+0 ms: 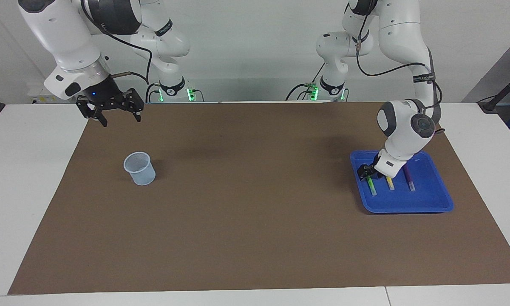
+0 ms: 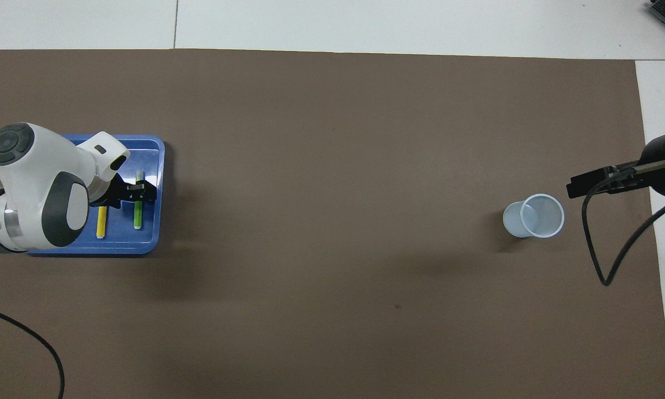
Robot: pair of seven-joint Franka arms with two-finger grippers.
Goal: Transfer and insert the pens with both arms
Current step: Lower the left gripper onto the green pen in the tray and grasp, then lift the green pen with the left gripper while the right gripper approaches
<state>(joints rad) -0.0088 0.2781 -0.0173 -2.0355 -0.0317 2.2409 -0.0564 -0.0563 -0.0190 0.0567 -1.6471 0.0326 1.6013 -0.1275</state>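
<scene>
Step in hand, as judged: first pick, green pen [image 1: 370, 185] out of the blue tray [image 1: 433, 203]. Tray sited on the brown mat [image 1: 255, 212] toward the left arm's end of the tabletop, close to the mat's edge there. Three pens lying parallel in the tray, none lifted: green nearest the tray's rim toward the table's middle, yellow pen [image 1: 390, 183] beside it, purple pen [image 1: 409, 179] beside that, partly hidden in the overhead view under the arm. Left gripper [image 1: 365, 171] down in the tray at the green pen's upper end, fingers astride it in the overhead view; gap between fingers not readable, so contact and grip cannot be told. Right gripper [image 1: 118, 113] waiting in the air over the mat at the right arm's end, fingers apart, nothing held. Pale mesh cup [image 1: 140, 168] upright on the mat near that end, nothing in it. Next move, as judged: firm closure on the green pen's barrel, straight lift clear of the tray rim without disturbing the yellow pen, then carry toward mid-table for handover to the right arm. Risk: pen rolling or tilting if pinched off-centre.
</scene>
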